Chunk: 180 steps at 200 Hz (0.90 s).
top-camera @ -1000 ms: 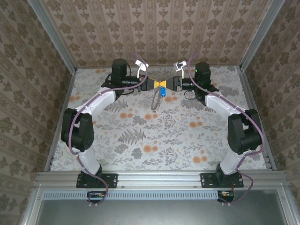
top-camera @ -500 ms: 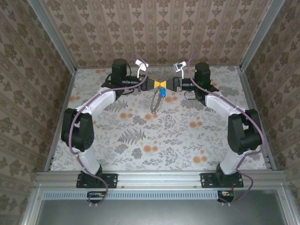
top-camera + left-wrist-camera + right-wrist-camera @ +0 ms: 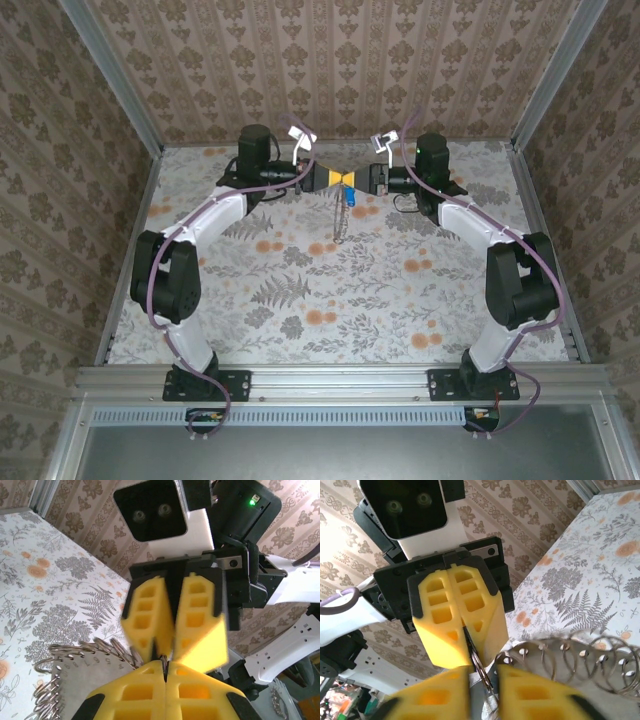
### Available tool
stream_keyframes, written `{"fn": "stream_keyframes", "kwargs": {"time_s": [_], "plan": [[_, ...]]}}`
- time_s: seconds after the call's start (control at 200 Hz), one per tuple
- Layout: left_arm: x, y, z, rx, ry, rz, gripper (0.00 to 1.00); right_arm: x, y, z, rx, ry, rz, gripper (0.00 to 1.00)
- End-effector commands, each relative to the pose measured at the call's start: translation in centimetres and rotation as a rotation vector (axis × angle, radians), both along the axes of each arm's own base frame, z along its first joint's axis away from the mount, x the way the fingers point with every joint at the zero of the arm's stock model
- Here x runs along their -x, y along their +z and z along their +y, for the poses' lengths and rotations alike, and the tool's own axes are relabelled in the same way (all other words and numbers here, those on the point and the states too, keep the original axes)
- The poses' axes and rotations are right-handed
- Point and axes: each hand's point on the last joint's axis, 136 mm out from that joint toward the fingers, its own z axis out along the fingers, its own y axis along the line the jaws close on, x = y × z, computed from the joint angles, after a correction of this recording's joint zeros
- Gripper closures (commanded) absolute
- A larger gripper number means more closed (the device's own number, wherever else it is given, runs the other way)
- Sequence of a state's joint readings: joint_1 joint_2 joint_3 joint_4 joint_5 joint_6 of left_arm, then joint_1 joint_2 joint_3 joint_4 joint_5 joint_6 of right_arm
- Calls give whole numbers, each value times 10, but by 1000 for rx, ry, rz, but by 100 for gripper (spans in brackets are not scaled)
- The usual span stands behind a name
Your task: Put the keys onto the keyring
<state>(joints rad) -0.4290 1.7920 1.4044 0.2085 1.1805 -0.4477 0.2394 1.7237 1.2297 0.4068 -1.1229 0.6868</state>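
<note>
1 keyring (image 3: 340, 218) hangs from the left pincer (image 3: 336, 178) near the far table (image 3: 470, 165) edge.

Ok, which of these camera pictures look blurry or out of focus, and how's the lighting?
Left wrist view: the right fingers are smeared, likely motion blur, while the left fingers look sharp. Right wrist view: the right fingers at the bottom edge are soft, the left fingers and keyring crisp. Top external view: even light, no glare; the keys are too small for detail.
</note>
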Motion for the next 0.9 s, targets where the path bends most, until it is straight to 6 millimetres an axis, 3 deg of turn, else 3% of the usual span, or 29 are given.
{"fn": "stream_keyframes", "kwargs": {"time_s": [0.0, 0.055, 0.255, 0.61, 0.625, 0.675, 0.895], "plan": [[5, 18, -1, 50, -1, -66, 100, 1, 7, -5, -5, -27, -16, 58], [5, 20, -1, 58, 11, -67, 100, 4, 9, -7, -6, -37, -25, 54], [9, 30, 0, 97, 34, -79, 100, 19, 8, -13, 0, -62, -35, 52], [13, 42, 0, 145, 49, -83, 100, 24, 2, -17, -10, -102, -29, 56], [22, 43, -8, 151, 23, -81, 100, 23, 1, -17, -11, -104, -27, 56], [23, 47, -10, 167, 19, -77, 100, 23, -1, -18, -9, -109, -24, 55], [26, 50, -8, 195, 19, -67, 100, 12, -8, -46, -9, -240, -6, 51]]}}
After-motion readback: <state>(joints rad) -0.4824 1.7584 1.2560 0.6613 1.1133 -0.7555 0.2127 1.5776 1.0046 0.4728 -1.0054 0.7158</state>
